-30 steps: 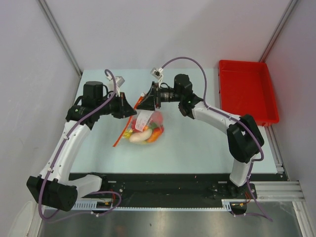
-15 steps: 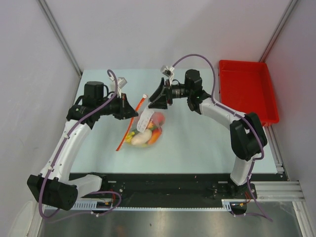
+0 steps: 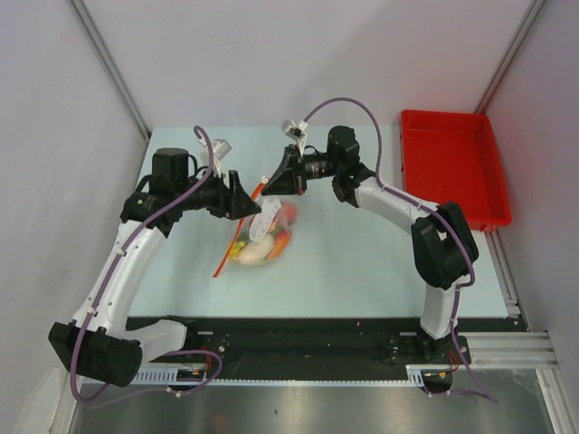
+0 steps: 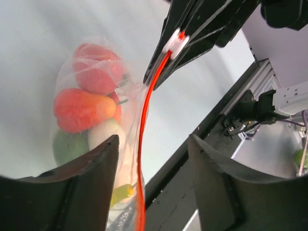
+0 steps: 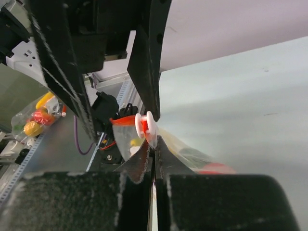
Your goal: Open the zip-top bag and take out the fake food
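Right gripper [image 5: 154,144] pinched tight on white slider [image 5: 146,124] at end of red-orange zip strip [image 4: 144,125] of zip-top bag [image 4: 67,62]. Left gripper [image 4: 153,144] has fingers moderately apart; strip and bag lip pass between them, neither pad seen touching. Bag sits between 2 grippers, mouth end up at them, food end below them. Fake food [image 4: 84,108] inside bag: red, orange, green, white pieces. Red tray [image 3: 452,172] at far right, well apart.

Pale mint flat bench [image 3: 362,262]. At 2 o'clock, against its right edge: rigid red plastic tray [image 3: 452,172], sitting flat. Just 9 o'clock of centre: small clear crinkly plastic zip-top bag [image 3: 258,242] of toy food. Can't tell if its bottom actually rests on the bench.
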Robot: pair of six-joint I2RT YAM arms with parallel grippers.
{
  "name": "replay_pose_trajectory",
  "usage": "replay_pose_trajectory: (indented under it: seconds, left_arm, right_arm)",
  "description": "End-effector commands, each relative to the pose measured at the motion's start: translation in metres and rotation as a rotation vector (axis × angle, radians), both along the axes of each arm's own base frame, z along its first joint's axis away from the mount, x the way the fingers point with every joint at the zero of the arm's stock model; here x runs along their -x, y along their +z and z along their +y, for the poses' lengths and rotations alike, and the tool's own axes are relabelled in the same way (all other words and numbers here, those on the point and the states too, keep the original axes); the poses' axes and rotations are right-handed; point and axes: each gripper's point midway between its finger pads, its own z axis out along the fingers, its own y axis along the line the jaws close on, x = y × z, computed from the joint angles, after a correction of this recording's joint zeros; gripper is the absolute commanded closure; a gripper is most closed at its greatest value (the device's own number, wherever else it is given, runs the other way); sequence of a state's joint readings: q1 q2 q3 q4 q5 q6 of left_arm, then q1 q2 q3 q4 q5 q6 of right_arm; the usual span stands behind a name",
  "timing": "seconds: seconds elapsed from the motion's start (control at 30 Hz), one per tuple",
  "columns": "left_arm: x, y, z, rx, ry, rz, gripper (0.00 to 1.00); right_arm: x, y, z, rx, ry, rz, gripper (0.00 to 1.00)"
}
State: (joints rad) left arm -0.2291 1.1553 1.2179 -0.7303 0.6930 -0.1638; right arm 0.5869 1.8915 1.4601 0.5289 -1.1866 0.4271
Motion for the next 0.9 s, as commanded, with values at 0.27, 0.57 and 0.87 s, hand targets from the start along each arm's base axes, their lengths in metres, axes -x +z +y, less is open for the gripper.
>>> replay_pose_trajectory:
  seconds: [0.27,0.57,0.87]
  left_arm:
    - [-0.044,0.087,-0.024,0.172,-0.032,-0.303,0.56]
    - [-0.048,0.077,-0.028,0.149,-0.078,-0.281,0.56]
    - [-0.035,0.080,-0.025,0.147,-0.089,-0.306,0.40]
  right_arm:
    - [0.020,0.028,0.004,-0.031,0.062,0.032,1.00]
    - [0.021,0.033,0.005,-0.051,0.078,0.044,1.00]
    - [0.018,0.028,0.005,-0.048,0.081,0.059,1.00]
